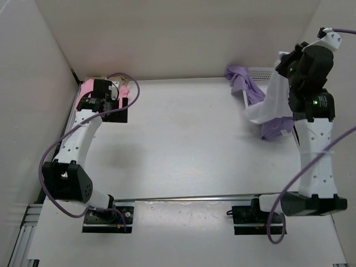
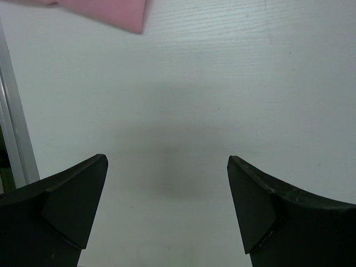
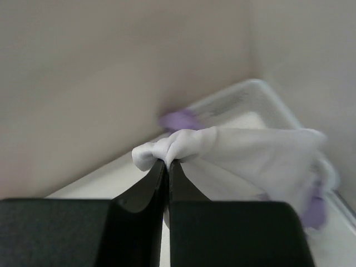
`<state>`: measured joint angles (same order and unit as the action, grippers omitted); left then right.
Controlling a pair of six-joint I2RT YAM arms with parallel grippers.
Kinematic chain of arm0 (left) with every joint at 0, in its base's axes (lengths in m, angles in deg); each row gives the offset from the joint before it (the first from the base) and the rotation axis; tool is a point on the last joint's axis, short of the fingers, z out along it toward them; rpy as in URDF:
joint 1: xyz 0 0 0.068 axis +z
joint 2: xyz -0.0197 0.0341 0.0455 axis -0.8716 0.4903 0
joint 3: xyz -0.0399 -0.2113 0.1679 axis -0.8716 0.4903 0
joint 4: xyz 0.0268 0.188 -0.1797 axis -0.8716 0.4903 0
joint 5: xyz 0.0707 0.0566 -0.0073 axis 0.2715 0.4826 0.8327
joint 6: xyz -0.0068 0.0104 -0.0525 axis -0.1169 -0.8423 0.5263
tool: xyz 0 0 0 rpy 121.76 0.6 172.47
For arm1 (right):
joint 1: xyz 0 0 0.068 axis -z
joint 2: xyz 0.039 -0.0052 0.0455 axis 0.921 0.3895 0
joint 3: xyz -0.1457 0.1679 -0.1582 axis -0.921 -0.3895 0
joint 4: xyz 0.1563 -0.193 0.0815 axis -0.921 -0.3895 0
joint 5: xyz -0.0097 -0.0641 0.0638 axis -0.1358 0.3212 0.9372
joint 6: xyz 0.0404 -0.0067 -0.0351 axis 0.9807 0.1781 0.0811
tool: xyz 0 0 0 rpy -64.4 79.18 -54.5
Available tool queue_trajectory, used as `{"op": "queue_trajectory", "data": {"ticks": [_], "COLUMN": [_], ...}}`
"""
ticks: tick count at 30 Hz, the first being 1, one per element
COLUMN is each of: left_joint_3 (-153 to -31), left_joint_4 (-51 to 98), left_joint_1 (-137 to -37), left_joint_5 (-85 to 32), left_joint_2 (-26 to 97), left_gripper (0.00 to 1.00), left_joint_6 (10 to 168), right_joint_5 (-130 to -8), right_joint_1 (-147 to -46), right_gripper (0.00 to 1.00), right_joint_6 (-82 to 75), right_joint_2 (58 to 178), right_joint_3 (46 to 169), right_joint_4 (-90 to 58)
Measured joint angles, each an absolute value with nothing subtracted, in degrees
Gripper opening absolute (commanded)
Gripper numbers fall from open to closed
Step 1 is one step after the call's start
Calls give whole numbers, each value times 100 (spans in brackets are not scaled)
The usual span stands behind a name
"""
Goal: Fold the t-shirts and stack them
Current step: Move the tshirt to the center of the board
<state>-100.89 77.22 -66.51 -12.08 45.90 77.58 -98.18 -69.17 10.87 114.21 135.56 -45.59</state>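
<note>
Right gripper pinched shut on a bunched edge of the white shirt, which hangs above the basket at the bench's far right corner. The purple shirt drapes over the basket rim. Step looks like pick-out for folding. Next move calls for a carry to mid-bench and a flat spread. Left gripper wide open, empty, at the far left corner near the pink shirt. Bench is matte white, with plain pale walls around it.

White table, pink shirt (far left); basket
</note>
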Motion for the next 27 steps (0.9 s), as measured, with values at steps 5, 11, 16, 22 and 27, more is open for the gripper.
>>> {"op": "queue_trajectory", "data": {"ticks": [5,11,16,22,27], "left_joint_3": [-9586,-9429,-9420,-9276,-8775], "left_joint_4": [7788,7788,7781,7746,7748], "left_joint_1": [-6625,-6443,-6328,-6306,-6325], "left_joint_5": [-1114,-1096,-1046,-933,-795], "left_joint_2": [4041,3687,3561,3545,3563], "left_gripper": [100,100,100,100,100], "left_joint_6": [7758,7758,7758,7758,7758], "right_joint_5": [-8002,-6946,-7805,-8550,-8821], "right_joint_1": [-8055,-10278,-10368,-9909,-10092], "right_gripper": [0,0,31,65,66], "right_joint_6": [1483,1485,1999,2252,2246], "right_joint_2": [10903,11472,11399,13041,13476], "right_joint_3": [13702,14773,13689,13538,12207], "right_joint_4": [-3963,-3381,-3593,-5361,-5938]}}
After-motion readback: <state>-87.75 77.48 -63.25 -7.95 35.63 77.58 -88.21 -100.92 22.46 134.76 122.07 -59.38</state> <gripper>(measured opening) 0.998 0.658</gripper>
